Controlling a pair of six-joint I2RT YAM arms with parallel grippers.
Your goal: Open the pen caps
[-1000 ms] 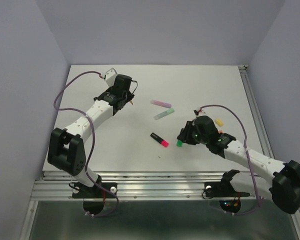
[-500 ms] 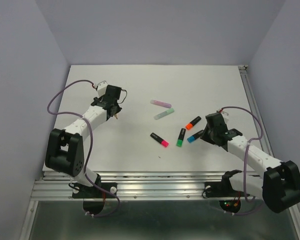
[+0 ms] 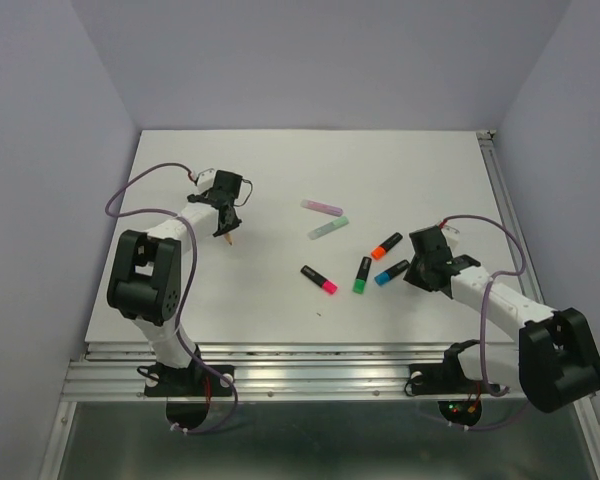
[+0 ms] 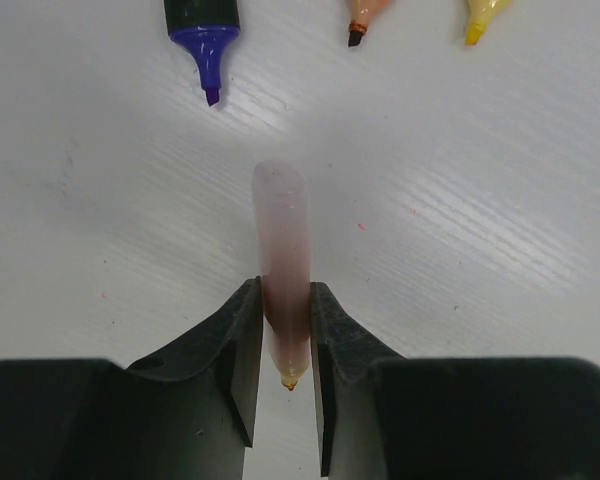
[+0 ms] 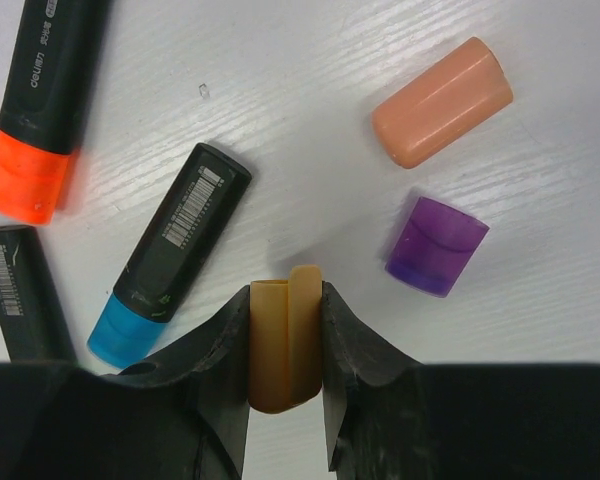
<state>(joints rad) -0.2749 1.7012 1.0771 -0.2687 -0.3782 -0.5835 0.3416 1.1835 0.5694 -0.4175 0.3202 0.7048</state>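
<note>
My left gripper (image 4: 283,300) is shut on a pale pink pen (image 4: 281,230) without its cap, the nib pointing back between the fingers. It hovers at the table's left (image 3: 228,228). My right gripper (image 5: 285,300) is shut on an ochre-yellow pen cap (image 5: 285,345), just right of the middle pens (image 3: 417,268). Loose beside it lie a purple cap (image 5: 437,245) and a peach cap (image 5: 442,100). A blue-capped black pen (image 5: 170,255) and an orange-capped one (image 5: 45,100) lie to the left of the fingers.
Three uncapped pens lie beyond the left gripper: a purple-tipped black one (image 4: 202,40), an orange-tipped one (image 4: 365,18) and a yellow one (image 4: 483,15). Mid-table are a pink pastel pen (image 3: 322,207), a mint one (image 3: 328,229), and pink-capped (image 3: 320,280) and green-capped (image 3: 363,274) black pens.
The right arm has drawn back to the right, uncovering the orange- and blue-capped pens. The left gripper has moved toward the near left with its pen. Both grips stay the same.
</note>
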